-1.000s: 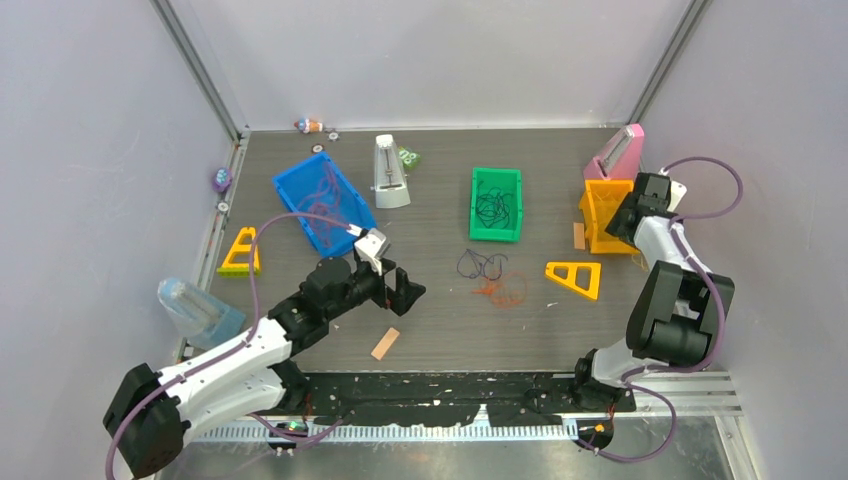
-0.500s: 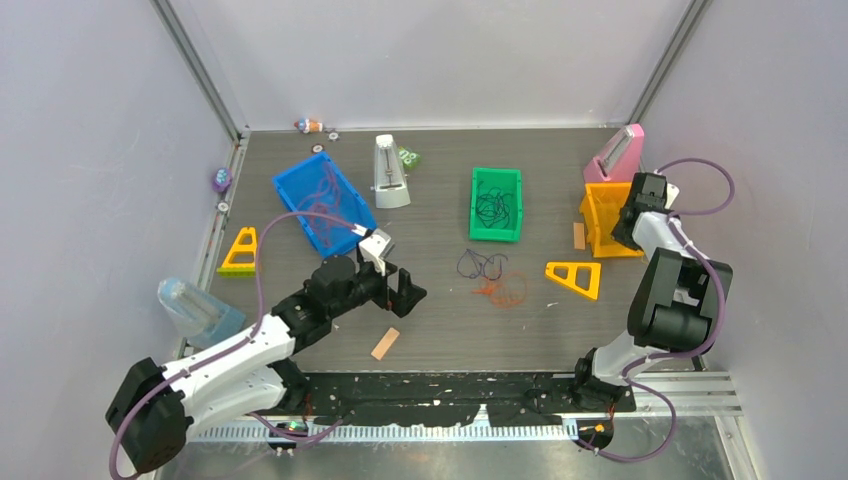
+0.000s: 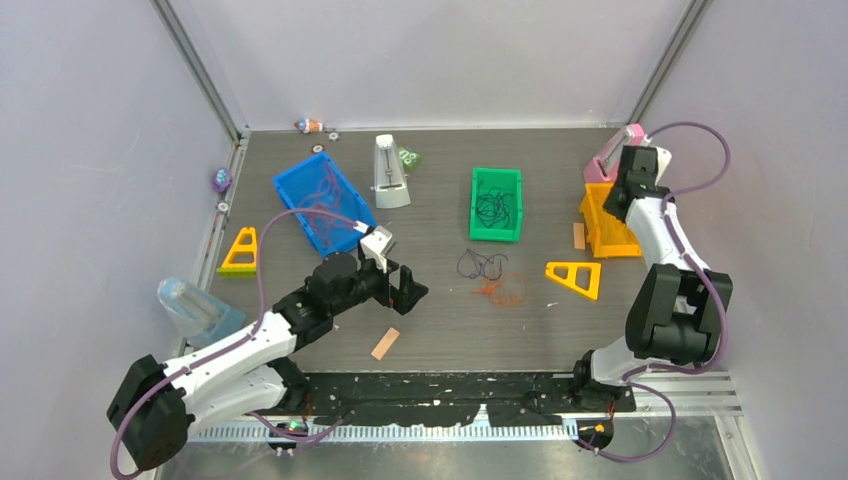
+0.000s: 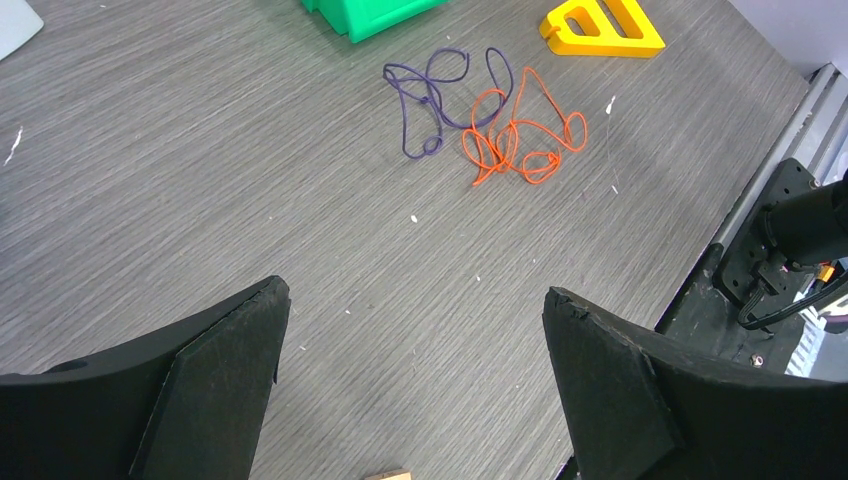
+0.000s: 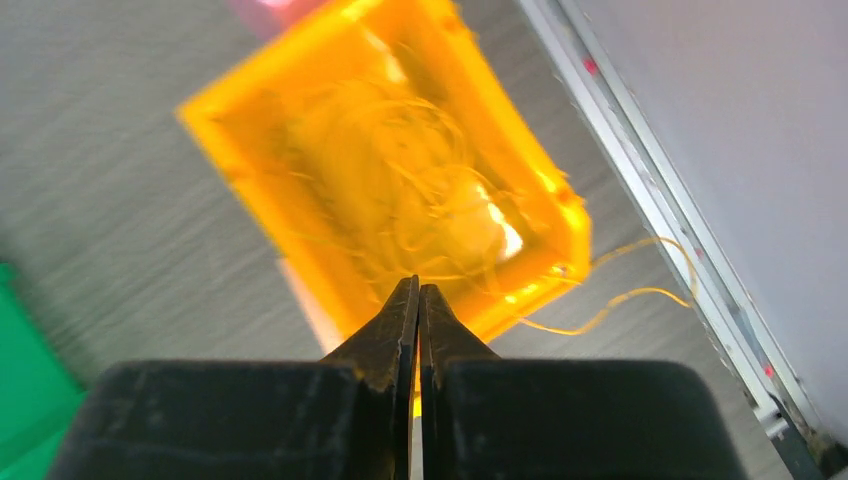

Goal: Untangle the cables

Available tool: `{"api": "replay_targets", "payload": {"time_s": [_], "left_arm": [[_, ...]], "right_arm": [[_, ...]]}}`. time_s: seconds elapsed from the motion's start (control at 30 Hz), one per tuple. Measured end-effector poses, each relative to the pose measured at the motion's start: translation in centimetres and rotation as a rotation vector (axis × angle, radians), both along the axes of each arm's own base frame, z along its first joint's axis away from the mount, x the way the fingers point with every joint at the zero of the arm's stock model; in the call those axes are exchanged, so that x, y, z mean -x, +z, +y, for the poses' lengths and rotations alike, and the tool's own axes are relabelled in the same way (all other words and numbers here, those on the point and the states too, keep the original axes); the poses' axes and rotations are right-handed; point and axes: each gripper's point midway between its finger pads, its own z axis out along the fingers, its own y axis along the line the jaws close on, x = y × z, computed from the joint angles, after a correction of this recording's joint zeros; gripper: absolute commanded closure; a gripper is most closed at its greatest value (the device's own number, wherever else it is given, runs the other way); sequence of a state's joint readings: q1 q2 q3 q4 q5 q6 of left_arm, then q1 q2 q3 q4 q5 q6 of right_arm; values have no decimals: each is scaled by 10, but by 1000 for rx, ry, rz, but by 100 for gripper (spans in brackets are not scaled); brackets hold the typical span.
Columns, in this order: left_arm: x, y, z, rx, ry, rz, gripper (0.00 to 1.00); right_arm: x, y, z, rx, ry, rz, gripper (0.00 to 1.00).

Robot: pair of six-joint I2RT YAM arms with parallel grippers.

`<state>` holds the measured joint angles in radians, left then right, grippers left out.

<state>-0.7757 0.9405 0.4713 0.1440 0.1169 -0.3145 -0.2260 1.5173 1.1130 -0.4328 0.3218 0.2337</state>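
Two loose cables lie tangled mid-table: a dark purple cable [image 3: 482, 263] [image 4: 430, 95] and an orange-red cable [image 3: 503, 290] [image 4: 520, 135], their loops crossing where they meet. My left gripper [image 3: 405, 290] [image 4: 415, 295] hovers open just left of them, with only bare table between its fingers. My right gripper [image 3: 614, 203] [image 5: 418, 284] is shut above the orange bin [image 3: 607, 222] [image 5: 545, 215], which holds a heap of thin yellow cables [image 5: 400, 160]. One yellow strand [image 5: 640, 292] trails out over the bin's corner onto the table. I see no strand between the right fingertips.
A green bin [image 3: 474, 205] with dark cables and a blue bin [image 3: 292, 185] with purple cables stand at the back. Yellow triangles [image 3: 575, 277] [image 3: 240, 252], wooden sticks [image 3: 385, 343] [image 3: 579, 236], a white wedge [image 3: 390, 173], a pink wedge [image 3: 617, 152] and a clear bottle [image 3: 195, 310] lie around.
My right gripper has closed and risen toward the back over the orange bin. The left arm has stayed in place, still open.
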Motion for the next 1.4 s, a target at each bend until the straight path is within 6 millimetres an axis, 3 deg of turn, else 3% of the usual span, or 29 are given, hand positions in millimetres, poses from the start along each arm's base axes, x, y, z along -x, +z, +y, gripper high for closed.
{"api": "replay_targets", "payload": {"time_s": [0.1, 0.17, 0.2, 0.27, 0.33, 0.47, 0.6, 0.67, 0.73, 0.83, 1.03, 1.4], "left_arm": [[0, 0, 0, -1, 0, 1, 2], [0, -1, 0, -2, 0, 2, 2], [0, -1, 0, -3, 0, 3, 1], [0, -2, 1, -7, 0, 6, 2], [1, -3, 1, -9, 0, 8, 2], [1, -4, 2, -15, 0, 13, 2], [2, -6, 2, -19, -1, 18, 2], [2, -6, 1, -20, -2, 19, 2], [2, -7, 1, -21, -2, 20, 1], [2, -6, 1, -21, -2, 19, 1], [3, -2, 3, -14, 0, 5, 1], [2, 3, 8, -15, 22, -7, 1]], "right_arm": [[-20, 22, 20, 10, 60, -54, 91], [-31, 36, 30, 1, 90, -90, 67], [-34, 40, 30, -5, 87, -102, 43], [-40, 52, 25, 4, 75, -117, 21], [-41, 52, 19, -2, 46, -123, 16], [-12, 34, -11, -96, -69, -152, 15], [65, -2, -65, -206, -364, -182, 15], [90, -11, -79, -235, -474, -201, 15], [102, -16, -85, -266, -542, -225, 15], [102, -24, -91, -316, -588, -267, 17], [81, -47, -94, -426, -625, -317, 20], [60, -64, -103, -457, -663, -383, 35]]}}
